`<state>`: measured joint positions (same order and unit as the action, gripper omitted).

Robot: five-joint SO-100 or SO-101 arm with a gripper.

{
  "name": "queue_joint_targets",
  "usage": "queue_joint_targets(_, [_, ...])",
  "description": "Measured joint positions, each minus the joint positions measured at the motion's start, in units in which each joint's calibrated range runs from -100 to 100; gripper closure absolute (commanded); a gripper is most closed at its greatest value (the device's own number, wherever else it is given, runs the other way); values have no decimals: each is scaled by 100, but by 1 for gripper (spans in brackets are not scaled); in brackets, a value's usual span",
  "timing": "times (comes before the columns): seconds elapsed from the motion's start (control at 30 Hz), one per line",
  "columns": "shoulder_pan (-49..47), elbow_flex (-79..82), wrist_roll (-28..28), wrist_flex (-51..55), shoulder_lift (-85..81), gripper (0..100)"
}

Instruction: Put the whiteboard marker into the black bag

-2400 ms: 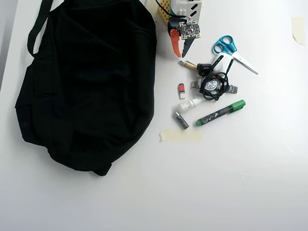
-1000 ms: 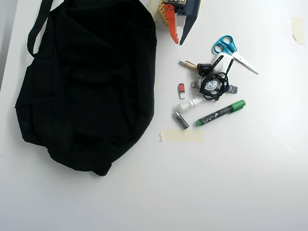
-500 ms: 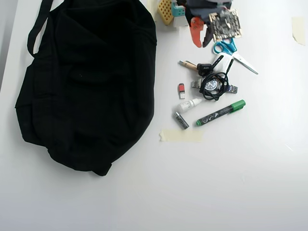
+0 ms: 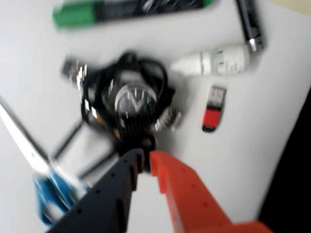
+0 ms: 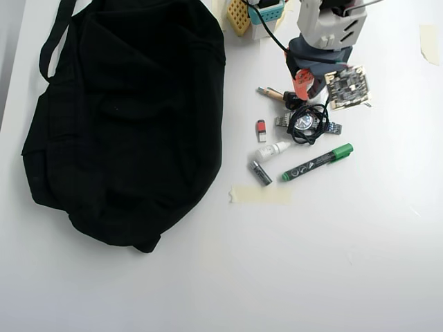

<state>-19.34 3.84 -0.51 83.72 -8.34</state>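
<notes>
Listing: items on white worktop [image 5: 346, 263], one arm at top of overhead view.
Whiteboard marker [image 5: 318, 162]: flat on worktop, free, below watch in overhead view; green cap toward upper right, tail toward lower left. Along top edge in wrist view [image 4: 131, 9], blurred.
Black bag [image 5: 124, 117]: left half of overhead view, slumped, well apart from marker; mouth not clearly visible.
End effector [image 4: 145, 162]: black and orange fingers nearly closed, narrow gap only, nothing held; tips above lower edge of watch.
Watch [image 4: 133, 102]: dark dial ringed by black cable, between end effector and marker.
Dropper bottle [image 5: 273, 149]: white, near marker's tail end.
Grey cylinder [image 5: 261, 173]: just below bottle, near marker tail.
Red and black stick [image 5: 261, 129]: small, left of watch.
Scissors [image 4: 34, 160]: blue handles, wrist view lower left.
Tape strip [image 5: 261, 194]: below marker.
Step in hand (judged): approach to marker, not yet reached.
Advice: widen fingers first; pass over watch and cable without snagging; straddle barrel across its length near middle, clear of bottle and cylinder; lift level before crossing to bag.
Overhead only: full bag, strap, full marker, whole layout.
Wrist only: finger gap, watch dial detail, scissors' blue handles.
</notes>
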Motion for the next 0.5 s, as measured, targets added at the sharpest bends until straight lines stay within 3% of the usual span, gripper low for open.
queue_joint_targets(0.5, [15, -154, -2994, -1023, 651, 98])
